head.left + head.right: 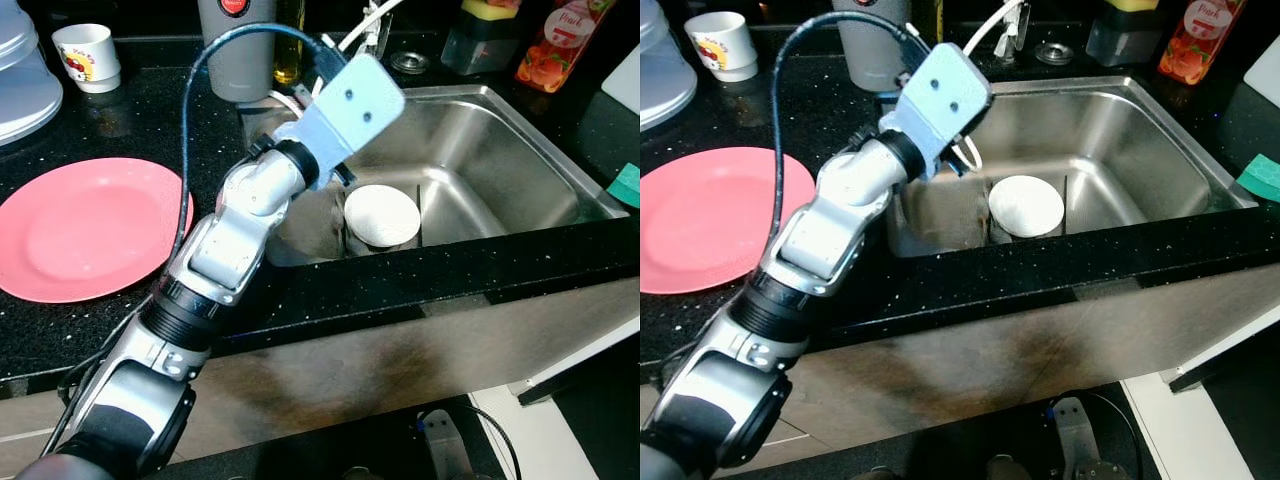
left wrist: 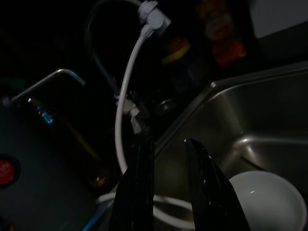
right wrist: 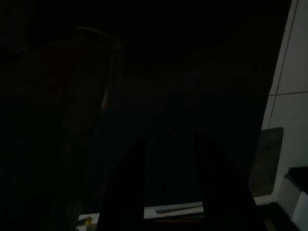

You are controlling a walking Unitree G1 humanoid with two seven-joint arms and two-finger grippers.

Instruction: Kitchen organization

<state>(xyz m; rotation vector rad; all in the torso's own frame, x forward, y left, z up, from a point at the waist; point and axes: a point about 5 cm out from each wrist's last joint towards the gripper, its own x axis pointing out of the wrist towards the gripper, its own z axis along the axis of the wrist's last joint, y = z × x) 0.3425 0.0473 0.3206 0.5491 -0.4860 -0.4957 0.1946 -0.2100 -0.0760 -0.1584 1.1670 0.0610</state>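
Our left tool (image 2: pixel 166 159) hangs over the sink's (image 1: pixel 520 150) left rim, fingers slightly parted, holding nothing. The white bowl (image 1: pixel 381 215) sits at the basin's near wall. We judge it light, stiff, glazed, likely slippery and breakable; pinch its rim.

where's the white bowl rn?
The white bowl sits in the steel sink, at its front-left part by the front wall, just right of the left end effector, which hangs over the sink's left edge.
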